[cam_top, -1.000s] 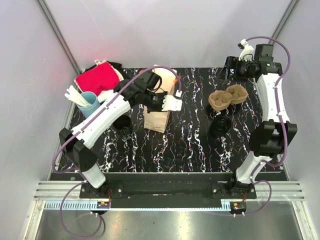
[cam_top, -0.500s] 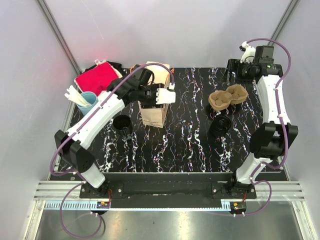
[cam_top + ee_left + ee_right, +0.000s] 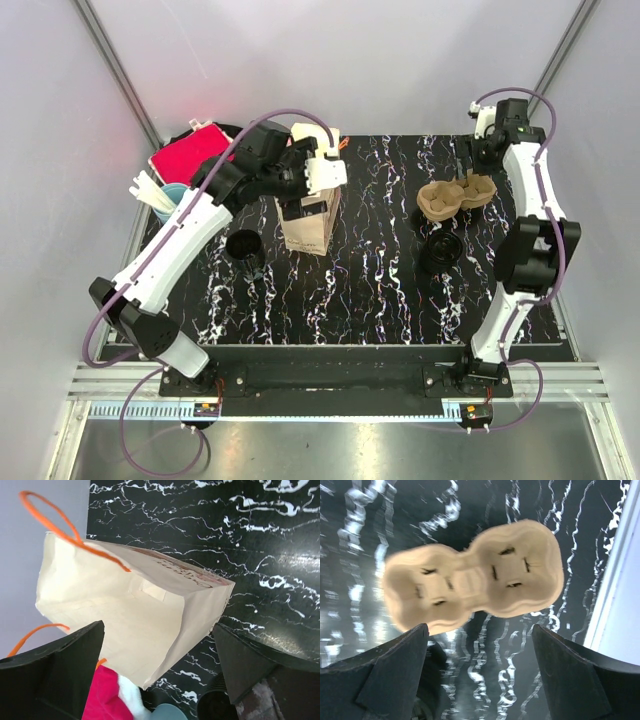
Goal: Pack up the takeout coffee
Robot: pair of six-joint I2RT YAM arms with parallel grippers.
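Left tool [image 3: 322, 176] hangs released, jaws spread wide with nothing between them, just above the near part of the paper bag's open top. The bag stands on the counter [image 3: 380, 290] left of centre, its orange handles by the tool. A black cup [image 3: 243, 246] sits beside the bag, on its left. Far right, the right tool [image 3: 476, 155], likewise released, hovers over the pulp cup carrier [image 3: 456, 196]. A second black cup [image 3: 440, 250] lies just on the near side of the carrier.

A red cloth [image 3: 185, 155] lies at the far left corner of the black white-veined table [image 3: 380, 290].
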